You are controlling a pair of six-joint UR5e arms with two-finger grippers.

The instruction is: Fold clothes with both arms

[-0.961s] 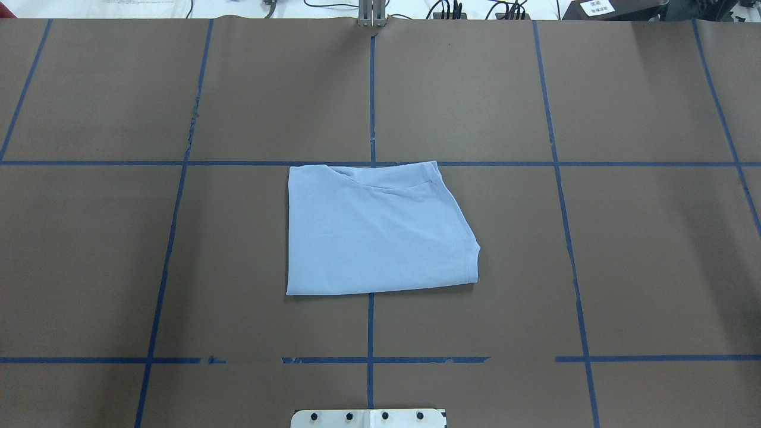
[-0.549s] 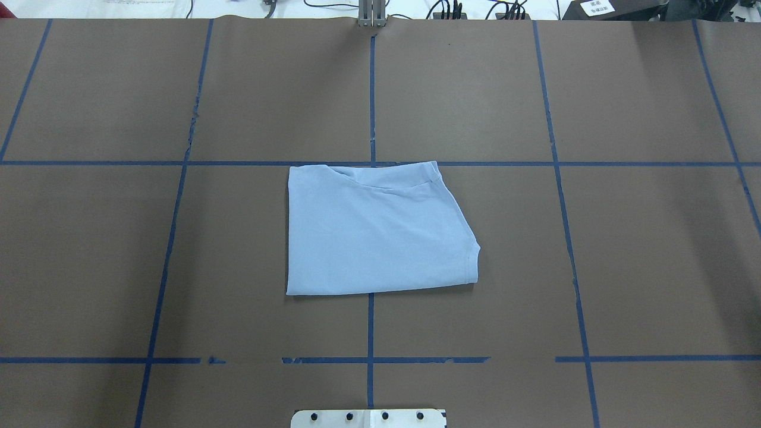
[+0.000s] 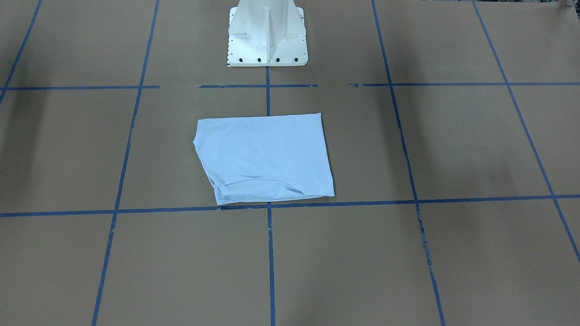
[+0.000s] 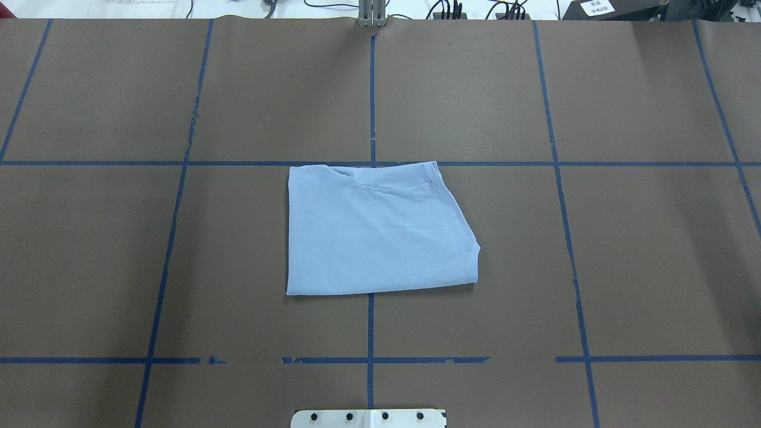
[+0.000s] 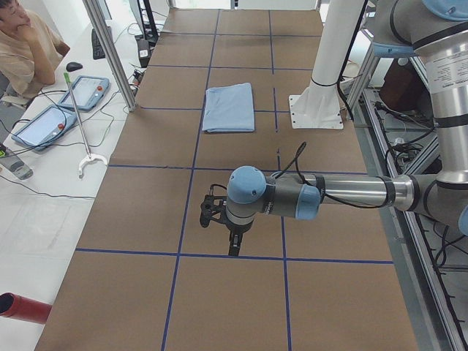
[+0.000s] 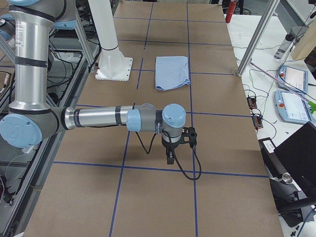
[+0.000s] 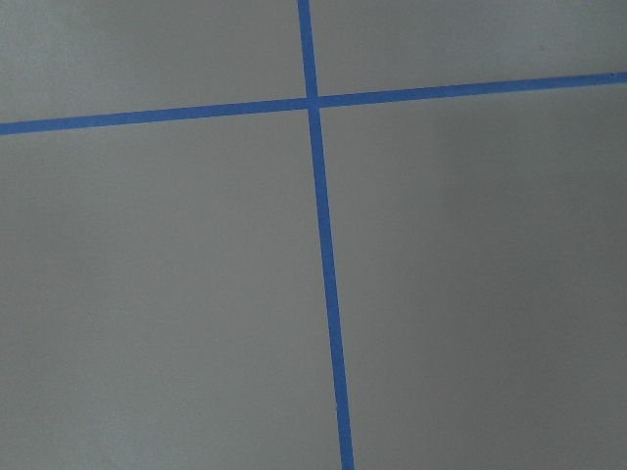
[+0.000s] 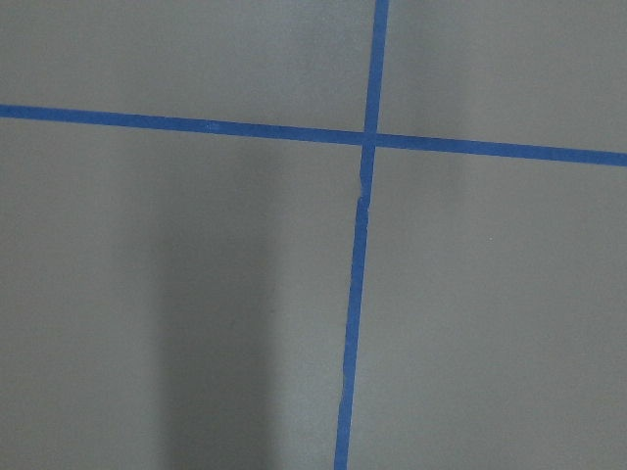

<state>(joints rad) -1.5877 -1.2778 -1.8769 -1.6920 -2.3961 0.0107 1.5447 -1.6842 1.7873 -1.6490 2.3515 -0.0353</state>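
The clothes are one light blue T-shirt (image 4: 374,232), folded into a rough rectangle and lying flat at the table's middle (image 3: 265,156). It also shows small in the side views (image 5: 229,107) (image 6: 172,72). No print or label is visible. Both arms are far from it, out at the table's ends. The left gripper (image 5: 232,245) points down over a blue tape line, and the right gripper (image 6: 170,158) does the same. Only the side views show them, so I cannot tell whether they are open or shut. Both wrist views hold only brown table and blue tape.
The white pedestal base (image 3: 267,40) stands just behind the shirt on the robot's side. A person (image 5: 25,44) sits past the far side of the table near two tablets (image 5: 84,91). A metal post (image 5: 110,51) rises at that edge. More screens (image 6: 296,79) sit beside the right end.
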